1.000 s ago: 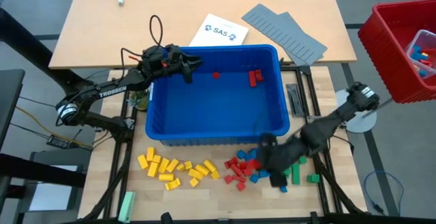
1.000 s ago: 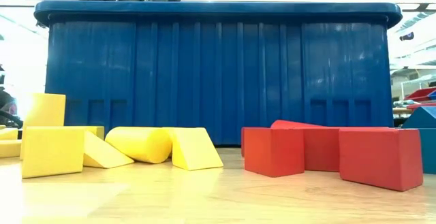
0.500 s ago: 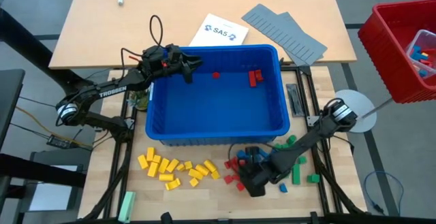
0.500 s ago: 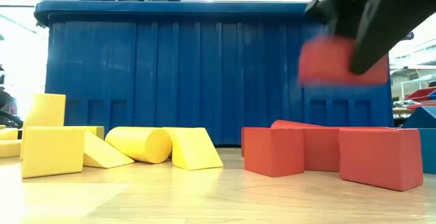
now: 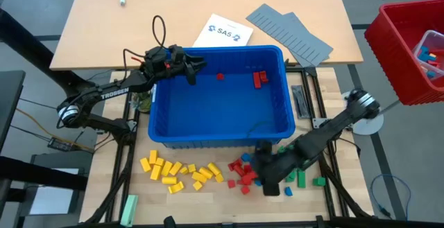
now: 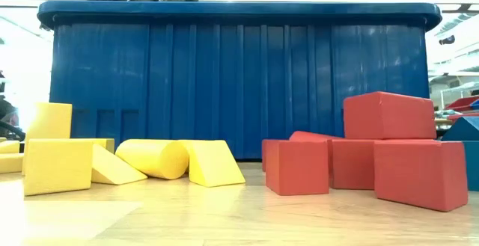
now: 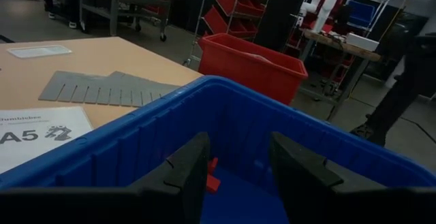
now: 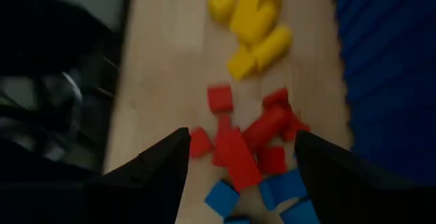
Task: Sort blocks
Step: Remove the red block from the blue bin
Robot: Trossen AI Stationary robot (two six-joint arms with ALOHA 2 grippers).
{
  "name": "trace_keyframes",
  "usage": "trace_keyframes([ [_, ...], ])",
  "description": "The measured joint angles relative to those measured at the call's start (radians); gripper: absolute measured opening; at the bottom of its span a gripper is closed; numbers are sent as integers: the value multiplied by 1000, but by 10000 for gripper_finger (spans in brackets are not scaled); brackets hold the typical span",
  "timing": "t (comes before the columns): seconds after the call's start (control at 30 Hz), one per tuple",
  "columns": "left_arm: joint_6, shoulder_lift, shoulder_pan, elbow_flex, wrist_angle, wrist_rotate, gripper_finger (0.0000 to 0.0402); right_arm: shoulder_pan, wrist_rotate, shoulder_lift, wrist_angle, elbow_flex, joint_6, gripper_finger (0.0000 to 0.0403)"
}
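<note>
My right gripper hangs open over the pile of red blocks on the table in front of the blue bin. It holds nothing. In the low view one red block lies flat on top of other red blocks. Yellow blocks lie to the left of the red ones. Blue blocks and green blocks lie to their right. My left gripper is level and open over the bin's far left corner, with nothing between its fingers.
Three red blocks lie on the bin's floor. Beyond the bin are grey ridged panels and a printed sheet. A red basket stands at the right. A pale green bar lies at the near left edge.
My right gripper brought a red block in over the red pile and let it go. The block now lies on top of the other red blocks. The gripper has then risen above the red pile and left the low view.
</note>
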Motion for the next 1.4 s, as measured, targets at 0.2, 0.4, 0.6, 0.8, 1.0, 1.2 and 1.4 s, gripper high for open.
trace_keyframes([
  [0.2,0,0,0,0,0,0,163,-21,179,-182,7,29,-1,244],
  [0.4,0,0,0,0,0,0,163,-137,534,-287,10,29,-104,228],
  [0.6,0,0,0,0,0,0,163,-420,424,-299,9,29,-261,238],
  [0.8,0,0,0,0,0,0,163,-775,163,-200,40,29,-380,291],
  [1.0,0,0,0,0,0,0,163,-1001,139,-41,70,29,-412,306],
  [1.2,0,0,0,0,0,0,163,-1110,111,126,31,28,-404,287],
  [1.4,0,0,0,0,0,0,163,-1140,98,234,20,28,-396,269],
])
